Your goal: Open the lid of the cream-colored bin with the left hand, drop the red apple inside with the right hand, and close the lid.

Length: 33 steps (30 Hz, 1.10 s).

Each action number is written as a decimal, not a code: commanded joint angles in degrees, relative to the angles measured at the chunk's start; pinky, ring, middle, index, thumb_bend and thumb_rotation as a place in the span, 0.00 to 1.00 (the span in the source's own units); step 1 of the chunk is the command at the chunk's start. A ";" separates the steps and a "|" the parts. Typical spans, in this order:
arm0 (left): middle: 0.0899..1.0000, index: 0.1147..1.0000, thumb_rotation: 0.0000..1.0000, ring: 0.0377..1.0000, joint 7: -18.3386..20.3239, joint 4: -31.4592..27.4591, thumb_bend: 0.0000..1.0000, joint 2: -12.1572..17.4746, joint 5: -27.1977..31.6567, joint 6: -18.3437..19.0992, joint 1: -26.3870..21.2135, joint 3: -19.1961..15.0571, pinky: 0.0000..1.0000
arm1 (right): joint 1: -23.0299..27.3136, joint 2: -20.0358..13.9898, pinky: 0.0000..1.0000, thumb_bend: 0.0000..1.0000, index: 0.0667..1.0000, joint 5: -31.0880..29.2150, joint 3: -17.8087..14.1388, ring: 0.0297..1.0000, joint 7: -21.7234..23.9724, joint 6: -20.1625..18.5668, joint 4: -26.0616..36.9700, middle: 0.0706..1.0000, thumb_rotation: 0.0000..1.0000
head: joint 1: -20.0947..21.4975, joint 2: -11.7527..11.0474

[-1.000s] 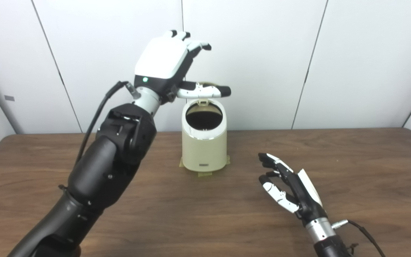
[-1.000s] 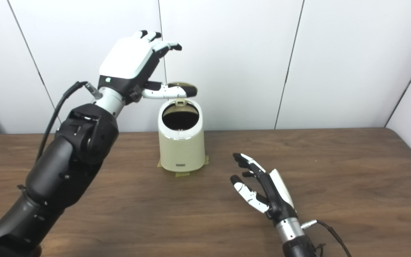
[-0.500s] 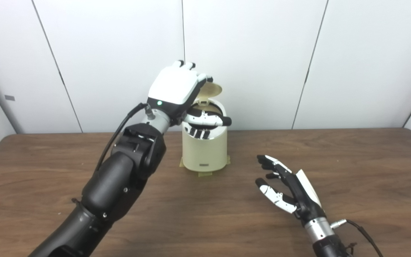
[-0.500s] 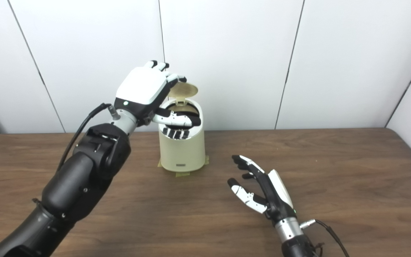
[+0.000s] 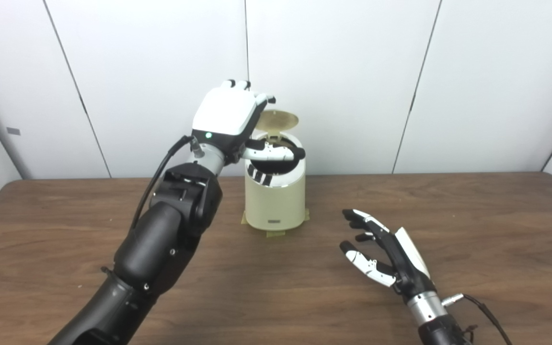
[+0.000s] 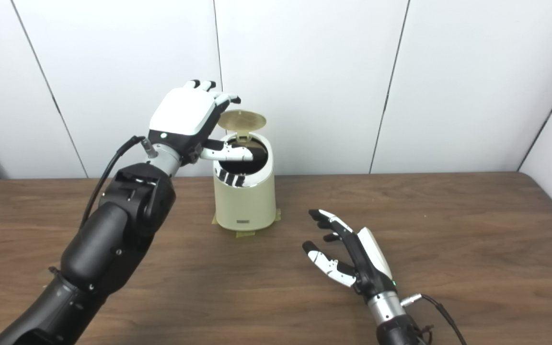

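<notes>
At frame centre, your left hand (image 5: 225, 114) spreads empty fingers over the cream-colored bin (image 5: 274, 201), lid (image 5: 278, 119) raised, while your right hand (image 5: 386, 256) hovers open-fingered lower right.

A dark brown wood-grain surface (image 5: 487, 220) filled the lower half of both views, its far edge running straight along the foot of the wall and its far corners rounded (the right one showed clearly, the left one only in part). Behind it stood a wall of white panels (image 5: 333, 81), plain and matte, divided by thin dark seams (image 5: 415, 91) that leaned slightly off vertical in the pictures. At the far left, a panel of that wall carried a small grey tag (image 5: 13, 131). The light was even and soft, with only faint shadows on the wood and a mild sheen along the grain.
</notes>
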<state>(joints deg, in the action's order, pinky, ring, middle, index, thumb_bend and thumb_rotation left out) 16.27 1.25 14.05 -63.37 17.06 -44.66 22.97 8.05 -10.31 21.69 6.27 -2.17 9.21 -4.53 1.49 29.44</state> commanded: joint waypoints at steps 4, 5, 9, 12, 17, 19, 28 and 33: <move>0.86 0.84 0.99 0.98 -1.32 -0.80 1.00 0.03 -1.22 0.01 -3.22 -0.84 1.00 | 1.09 -0.17 0.71 0.16 0.81 0.68 0.19 0.81 -1.00 2.07 -0.08 0.83 0.56 | 0.03 -0.02; 0.86 0.84 0.99 0.98 -1.37 -0.81 1.00 -0.03 -1.23 0.01 -3.16 -0.83 1.00 | 1.08 -0.12 0.71 0.17 0.81 0.58 0.15 0.81 -0.96 1.95 -0.05 0.83 0.56 | 0.03 -0.02; 0.86 0.84 0.99 0.97 -0.98 -0.68 1.00 -0.34 -1.31 0.22 -3.11 -0.61 1.00 | 1.11 -0.05 0.70 0.17 0.81 0.88 0.15 0.80 -1.15 1.83 -0.11 0.82 0.55 | 0.03 -0.02; 0.86 0.83 0.98 0.97 -0.72 0.00 1.00 -0.57 -1.57 0.33 -3.34 -0.27 1.00 | 1.05 0.04 0.69 0.17 0.81 1.15 0.14 0.80 -0.89 0.96 0.36 0.83 0.53 | -0.03 0.09; 0.84 0.82 0.99 0.97 -0.36 1.12 1.00 -0.83 -2.41 0.20 -3.47 0.35 1.00 | 0.95 0.13 0.69 0.18 0.80 1.52 0.28 0.80 -0.91 0.91 0.68 0.82 0.48 | 0.17 0.13; 0.83 0.81 0.98 0.97 -0.50 1.57 1.00 -1.02 -2.24 0.08 -3.45 0.41 1.00 | 0.93 0.24 0.69 0.18 0.80 1.56 0.32 0.79 -0.88 0.76 0.76 0.82 0.45 | 0.25 0.19; 0.82 0.79 0.95 0.95 -1.58 4.00 1.00 -1.79 -2.56 -0.65 -4.29 1.34 1.00 | 0.71 0.48 0.70 0.18 0.80 1.38 0.52 0.80 -0.19 -0.69 1.66 0.82 0.40 | 0.49 0.31; 0.82 0.79 0.93 0.95 -1.65 3.98 1.00 -1.66 -2.81 -1.17 -4.42 1.81 1.00 | 0.53 0.73 0.70 0.19 0.80 1.44 0.57 0.80 -0.25 -1.42 2.34 0.82 0.37 | 0.50 0.58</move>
<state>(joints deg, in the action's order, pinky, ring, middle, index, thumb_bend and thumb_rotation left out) 16.32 5.98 12.16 -65.10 16.62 -45.21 25.02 7.85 -10.19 23.30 6.77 -2.00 7.15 -3.87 1.93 29.97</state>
